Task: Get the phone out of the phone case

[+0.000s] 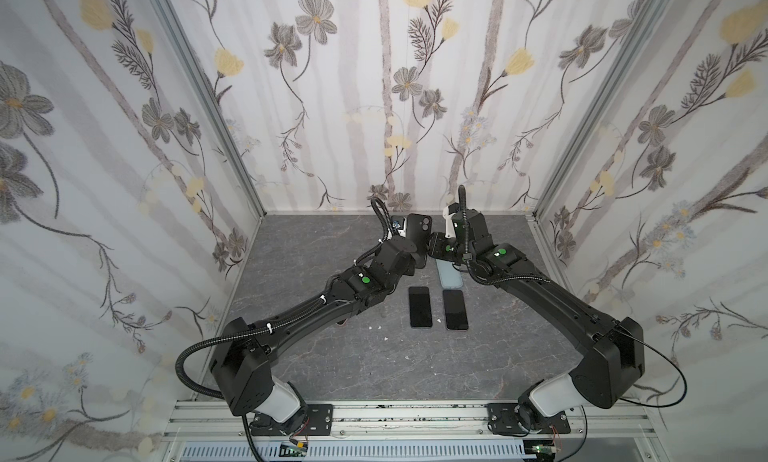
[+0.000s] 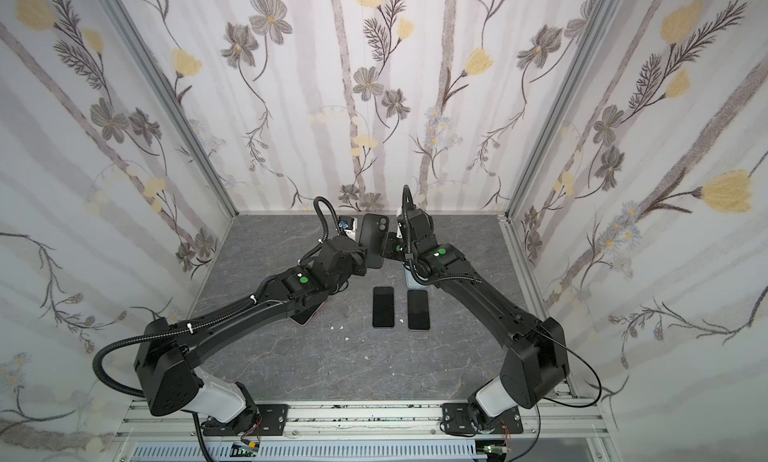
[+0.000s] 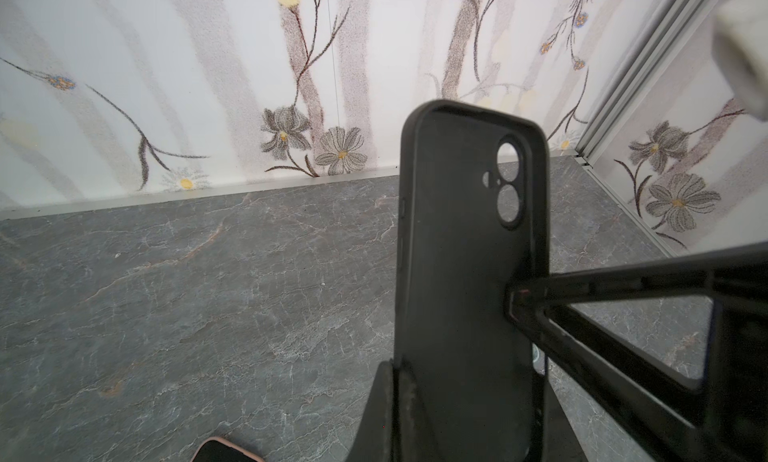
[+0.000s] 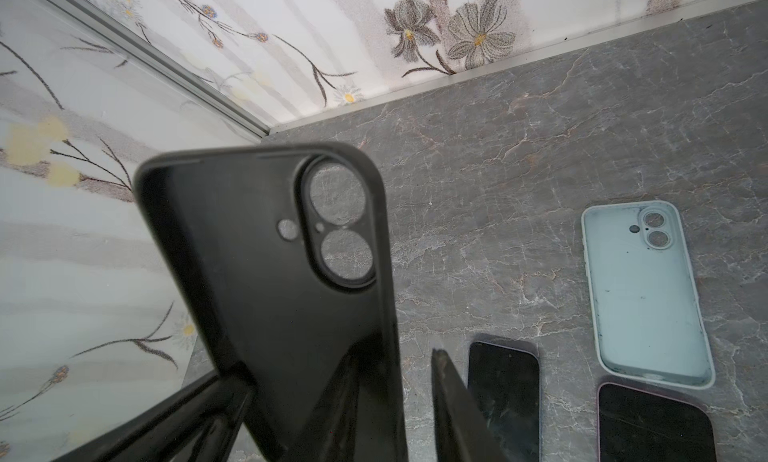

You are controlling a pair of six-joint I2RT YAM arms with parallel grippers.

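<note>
A black phone case stands upright above the back of the table, between both grippers. It is empty: wall and table show through its camera holes. My left gripper is shut on the case's left edge. My right gripper straddles the opposite edge, still open, with a gap between one finger and the rim. Two phones lie screen up on the table in front of it.
A pale blue empty case lies under the right wrist, just behind the phones. A pink-rimmed phone lies under the left forearm. Small white crumbs dot the grey marble table. Flowered walls close three sides.
</note>
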